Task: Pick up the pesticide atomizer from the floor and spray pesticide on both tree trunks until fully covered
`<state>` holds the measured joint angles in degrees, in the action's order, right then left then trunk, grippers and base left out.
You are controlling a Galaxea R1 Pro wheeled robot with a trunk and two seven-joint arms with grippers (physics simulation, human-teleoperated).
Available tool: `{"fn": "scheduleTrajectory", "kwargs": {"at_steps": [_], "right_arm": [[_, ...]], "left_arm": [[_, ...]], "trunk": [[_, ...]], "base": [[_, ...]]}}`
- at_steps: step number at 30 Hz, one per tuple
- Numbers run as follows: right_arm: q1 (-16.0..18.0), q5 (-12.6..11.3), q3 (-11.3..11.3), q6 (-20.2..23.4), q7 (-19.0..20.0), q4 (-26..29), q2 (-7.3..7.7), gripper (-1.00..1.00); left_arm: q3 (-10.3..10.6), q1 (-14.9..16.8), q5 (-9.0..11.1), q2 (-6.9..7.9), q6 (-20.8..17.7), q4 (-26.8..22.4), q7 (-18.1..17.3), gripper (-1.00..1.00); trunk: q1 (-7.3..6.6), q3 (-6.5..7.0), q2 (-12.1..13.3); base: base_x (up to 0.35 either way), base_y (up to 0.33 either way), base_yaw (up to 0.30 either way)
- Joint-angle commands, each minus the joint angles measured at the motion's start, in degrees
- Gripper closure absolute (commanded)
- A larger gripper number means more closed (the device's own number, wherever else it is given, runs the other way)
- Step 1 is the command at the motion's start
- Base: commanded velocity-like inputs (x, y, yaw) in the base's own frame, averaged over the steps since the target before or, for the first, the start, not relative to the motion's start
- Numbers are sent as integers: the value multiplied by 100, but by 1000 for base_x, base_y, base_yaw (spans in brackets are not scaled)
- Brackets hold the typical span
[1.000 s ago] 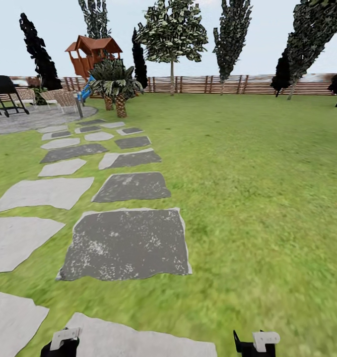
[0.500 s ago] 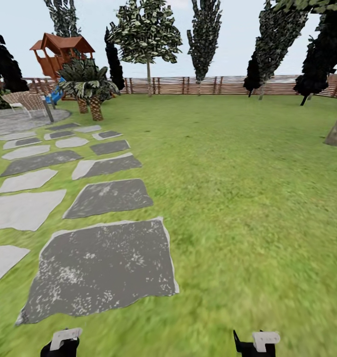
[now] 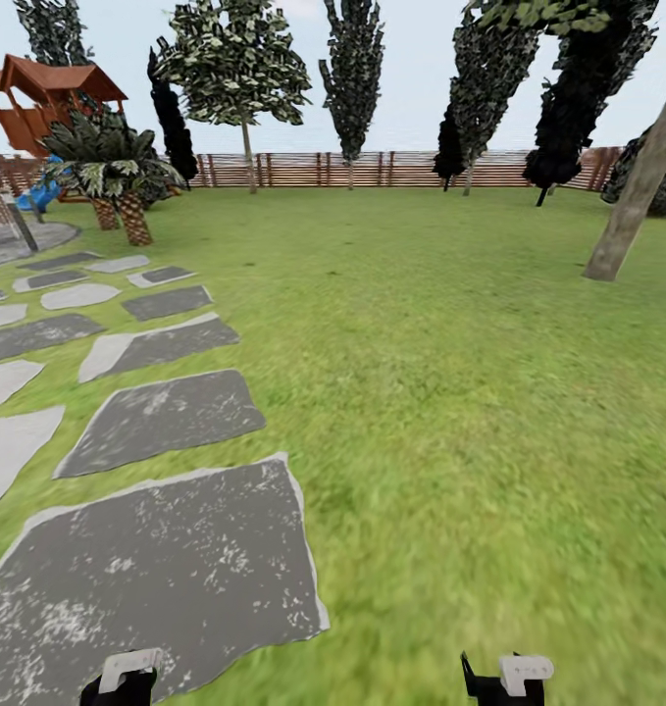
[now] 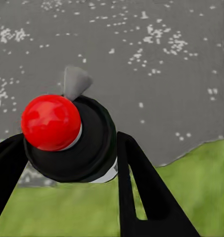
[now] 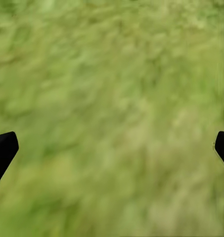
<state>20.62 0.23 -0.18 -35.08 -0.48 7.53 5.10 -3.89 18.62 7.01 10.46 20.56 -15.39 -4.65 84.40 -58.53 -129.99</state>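
The left gripper (image 4: 67, 163) has its fingers closed around the atomizer (image 4: 67, 136), red cap up, carried low over the stone paving (image 3: 166, 579) so it is ready to spray. The right gripper (image 5: 112, 148) hangs over grass (image 3: 450, 373) with jaws wide and empty. A thick leaning tree trunk (image 3: 635, 191) stands at two o'clock, likely the first one to treat

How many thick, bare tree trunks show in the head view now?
1. The tree trunk leans up from the lawn at the head view's right edge, before the fence. A second may be outside the frame.
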Motion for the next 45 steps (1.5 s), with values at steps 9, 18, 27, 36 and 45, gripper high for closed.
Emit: {"fn": "scheduleTrajectory", "kwargs": {"at_steps": [9,18,27,36,45], "right_arm": [[5,1,0,-17,-5,-9,0,-100],[3,4,0,-17,-5,-7,0,-100],[4,4,0,-17,-5,-8,0,-100],[4,4,0,-17,-5,-8,0,-100],[3,2,0,-17,-5,-7,0,-100]], "left_arm": [[-25,2,55,-1,10,6,-53,100],[-25,2,55,-1,10,7,-53,100],[-25,2,55,-1,10,8,-54,100],[-25,2,55,-1,10,9,-54,100],[-25,2,55,-1,10,7,-54,100]], "trunk": [[3,-5,-2],[3,-5,-2],[3,-5,-2],[3,-5,-2],[3,-5,-2]], "base": [[339,0,-252],[339,0,-265],[339,0,-265],[339,0,-265],[339,0,-265]]}}
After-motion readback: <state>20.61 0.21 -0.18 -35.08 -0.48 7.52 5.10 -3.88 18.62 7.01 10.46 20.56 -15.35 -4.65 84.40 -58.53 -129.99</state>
